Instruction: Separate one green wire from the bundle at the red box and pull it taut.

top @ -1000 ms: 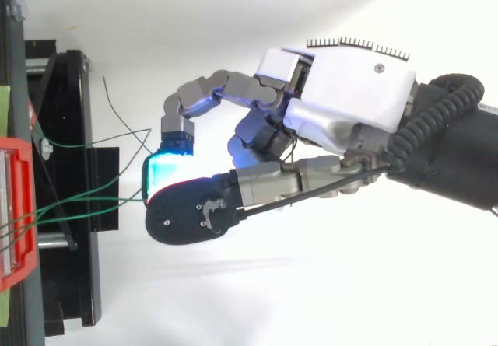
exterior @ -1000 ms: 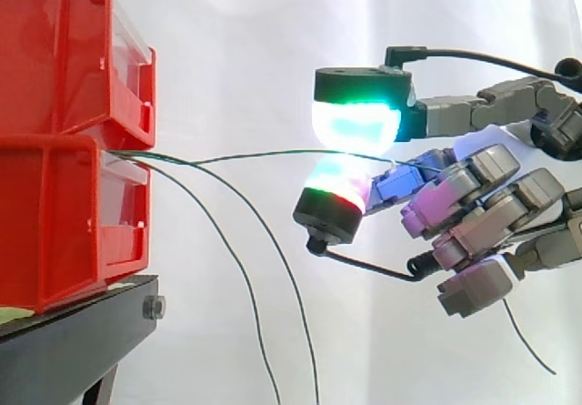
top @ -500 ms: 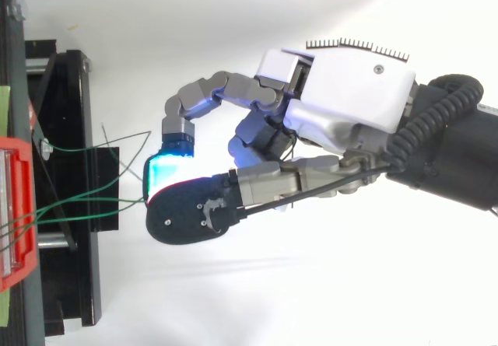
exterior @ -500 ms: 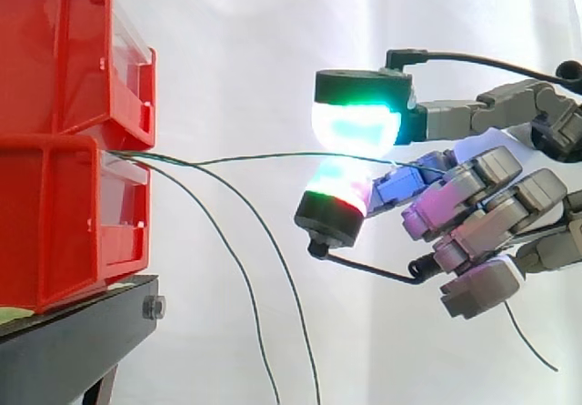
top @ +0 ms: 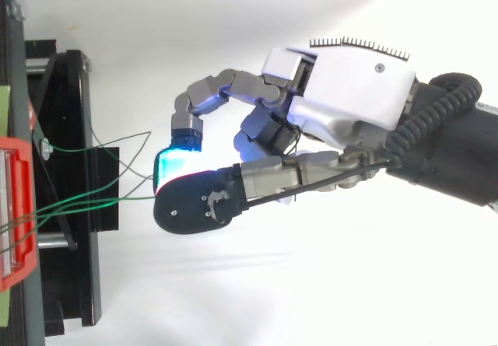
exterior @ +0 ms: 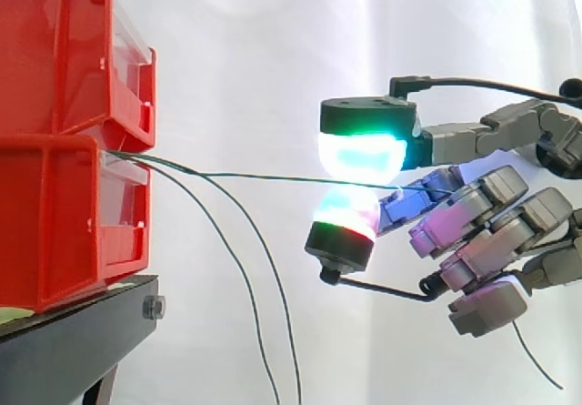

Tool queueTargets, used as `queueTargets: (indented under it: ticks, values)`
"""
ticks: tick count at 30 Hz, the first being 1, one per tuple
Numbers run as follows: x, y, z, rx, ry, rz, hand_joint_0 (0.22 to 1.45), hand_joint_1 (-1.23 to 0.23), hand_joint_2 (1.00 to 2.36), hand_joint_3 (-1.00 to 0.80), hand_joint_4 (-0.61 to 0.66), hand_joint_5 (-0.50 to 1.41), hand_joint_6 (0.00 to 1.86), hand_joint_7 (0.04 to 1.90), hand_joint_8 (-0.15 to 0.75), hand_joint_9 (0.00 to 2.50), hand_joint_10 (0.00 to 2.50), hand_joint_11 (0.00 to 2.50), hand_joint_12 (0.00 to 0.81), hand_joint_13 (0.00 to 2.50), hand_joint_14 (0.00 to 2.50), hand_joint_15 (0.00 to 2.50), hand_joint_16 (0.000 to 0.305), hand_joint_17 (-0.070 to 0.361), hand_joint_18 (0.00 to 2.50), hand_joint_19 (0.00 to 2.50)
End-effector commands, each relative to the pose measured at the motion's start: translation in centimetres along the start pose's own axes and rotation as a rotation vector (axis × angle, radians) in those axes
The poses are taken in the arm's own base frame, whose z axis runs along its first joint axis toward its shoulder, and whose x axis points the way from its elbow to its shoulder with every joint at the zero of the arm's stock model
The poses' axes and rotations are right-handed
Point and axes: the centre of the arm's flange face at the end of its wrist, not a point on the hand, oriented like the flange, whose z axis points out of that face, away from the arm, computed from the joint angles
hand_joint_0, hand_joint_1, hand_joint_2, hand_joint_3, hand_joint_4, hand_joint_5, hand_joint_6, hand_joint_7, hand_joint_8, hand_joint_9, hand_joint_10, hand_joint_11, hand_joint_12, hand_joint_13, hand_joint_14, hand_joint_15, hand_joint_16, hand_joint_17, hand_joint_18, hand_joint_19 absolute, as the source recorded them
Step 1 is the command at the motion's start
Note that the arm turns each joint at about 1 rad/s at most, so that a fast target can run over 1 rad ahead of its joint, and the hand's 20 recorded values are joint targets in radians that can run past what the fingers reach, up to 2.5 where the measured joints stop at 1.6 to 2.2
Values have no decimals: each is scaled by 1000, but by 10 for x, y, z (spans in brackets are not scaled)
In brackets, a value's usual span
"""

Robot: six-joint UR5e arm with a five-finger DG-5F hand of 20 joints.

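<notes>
Two red bins [exterior: 68, 141] are stacked at the left on a black stand [exterior: 73, 341]. Several thin green wires come out between them at the lower bin's front edge. One green wire [exterior: 255, 177] runs almost straight and level from the bins to my hand [exterior: 473, 214]. It is pinched between the glowing thumb pad [exterior: 362, 155] above and a glowing fingertip [exterior: 344, 216] below. From above, the pinched wire [top: 117, 200] leads from the red bin [top: 15, 210] to the hand [top: 342, 101]. The other wires [exterior: 264, 296] sag downward.
A white curtain hangs behind everything. The black stand [top: 66, 198] runs along the left edge in the top view. A loose green wire end [exterior: 532, 355] hangs below the hand at the right.
The hand has drawn a little to the right and down with the wire. The pinched wire, arched before, now lies nearly straight.
</notes>
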Motion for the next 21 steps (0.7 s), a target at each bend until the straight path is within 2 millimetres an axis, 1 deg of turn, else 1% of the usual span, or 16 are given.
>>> queueTargets:
  ticks: [1, 5, 10, 13, 16, 17, 21]
  values:
    - [0, 0, 0, -1, -2, 0, 626, -621, 1016, -330, 126, -157, 904, 1083, 245, 1217, 1453, 1264, 338, 1245, 2440, 757, 50, 113, 1202, 1271]
    - [1, 0, 0, 1, 0, -1, 626, -617, 1015, -331, 131, -158, 904, 1077, 253, 1221, 1458, 1251, 343, 1249, 2440, 765, 50, 113, 1204, 1269]
    - [0, 0, 0, -1, -2, 0, 624, -599, 1013, -348, 147, -159, 904, 1087, 252, 1227, 1461, 1261, 330, 1246, 2436, 764, 50, 113, 1213, 1272]
    - [0, 0, 0, -1, -2, 0, 621, -589, 1013, -353, 145, -159, 905, 1075, 252, 1230, 1460, 1263, 343, 1254, 2432, 771, 51, 114, 1218, 1272]
    - [1, -1, 0, 1, 0, -1, 622, -587, 1013, -355, 145, -159, 905, 1076, 251, 1234, 1462, 1274, 332, 1257, 2432, 766, 51, 114, 1223, 1271]
    - [1, 0, 0, -1, 0, -2, 621, -586, 1013, -356, 148, -160, 904, 1084, 252, 1235, 1464, 1259, 344, 1258, 2432, 779, 51, 115, 1224, 1271]
    - [1, -1, 0, -1, -2, -2, 617, -577, 1013, -360, 154, -160, 905, 1067, 260, 1236, 1463, 1255, 344, 1257, 2430, 776, 51, 114, 1224, 1274]
